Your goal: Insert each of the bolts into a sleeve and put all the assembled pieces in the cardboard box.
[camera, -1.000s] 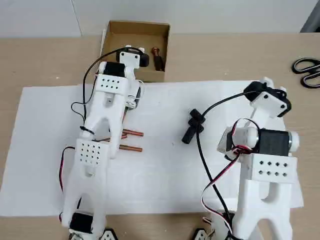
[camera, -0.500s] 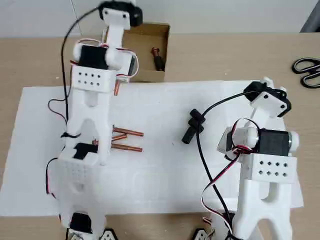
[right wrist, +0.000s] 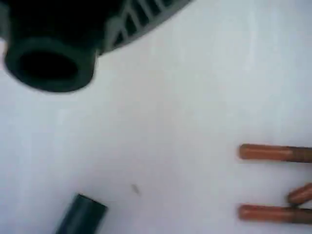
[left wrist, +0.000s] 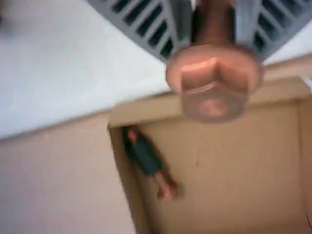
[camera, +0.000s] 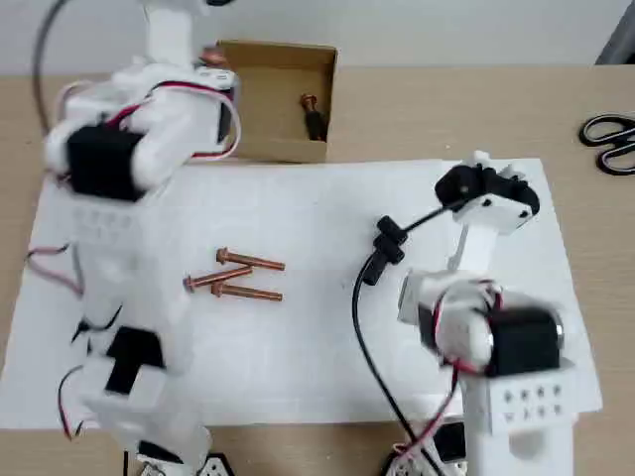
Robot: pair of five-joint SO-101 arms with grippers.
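Observation:
My left gripper [left wrist: 212,29] is shut on a copper bolt [left wrist: 212,83], head toward the camera, held above the cardboard box [left wrist: 234,161]. One assembled bolt and sleeve [left wrist: 146,161] lies inside the box. In the high view that arm is raised at the box's [camera: 230,109] left side. My right gripper [right wrist: 63,24] is shut on a black sleeve [right wrist: 48,66], above the white paper. Three loose bolts [camera: 243,276] lie on the paper, and three black sleeves [camera: 382,248] lie right of them. The right gripper [camera: 476,193] hangs just right of those sleeves.
White paper [camera: 317,337] covers the middle of the wooden table. Scissors [camera: 610,139] lie at the far right edge. A black cable runs from the right arm across the loose sleeves. Another sleeve [right wrist: 80,214] and the bolts [right wrist: 275,152] show under the right gripper.
The left arm has lifted and swung back to the left with its bolt, up beside the box. The right arm has risen and shifted left toward the loose sleeves.

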